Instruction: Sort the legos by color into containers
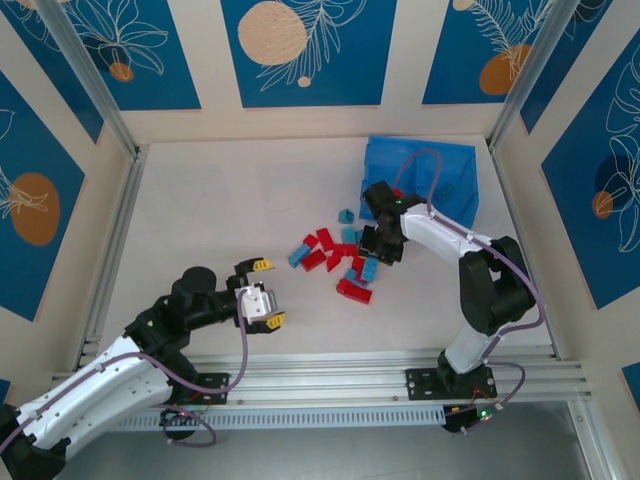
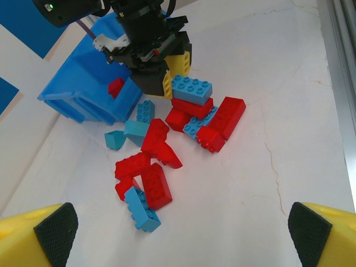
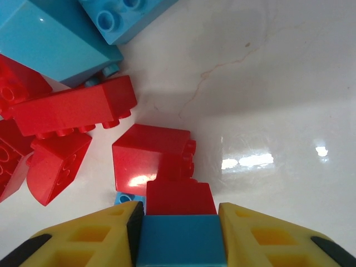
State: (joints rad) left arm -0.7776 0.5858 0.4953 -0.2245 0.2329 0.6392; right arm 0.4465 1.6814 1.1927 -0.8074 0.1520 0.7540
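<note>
Top external view: the right end effector [image 1: 378, 243] hangs low over the heap of bricks [image 1: 335, 262]. The heap lies on the pale surface [image 1: 220, 200] at 7 o'clock of the blue bin [image 1: 455, 165], and I judge that this nearness keeps each carry short. The left end effector [image 1: 262, 292] sits at 8 o'clock of the heap, its jaws wide apart and well clear of the working arm.

Left wrist view: its own yellow fingers [image 2: 41, 242], tipped with black ribbed pads, stand far apart at the lower corners with nothing between them. At 12 o'clock of the heap the right end effector reaches down among glossy, studded plastic blocks, red and light blue mixed together. One small red brick [image 2: 115, 87] shows inside the bin, at 10 o'clock of the heap.

Right wrist view: the right arm's own fingers [image 3: 83, 239], also yellow, are clamped on a smooth-sided light-blue brick [image 3: 181, 242], which fills the gap between them. A red block [image 3: 179, 197] sits against it at 12 o'clock; whether it is attached or merely touching I cannot tell. The hold runs across flat side faces, probably because the studs would give poor purchase. More red and blue pieces crowd in at 10 o'clock, so lifting may drag a neighbour along.
</note>
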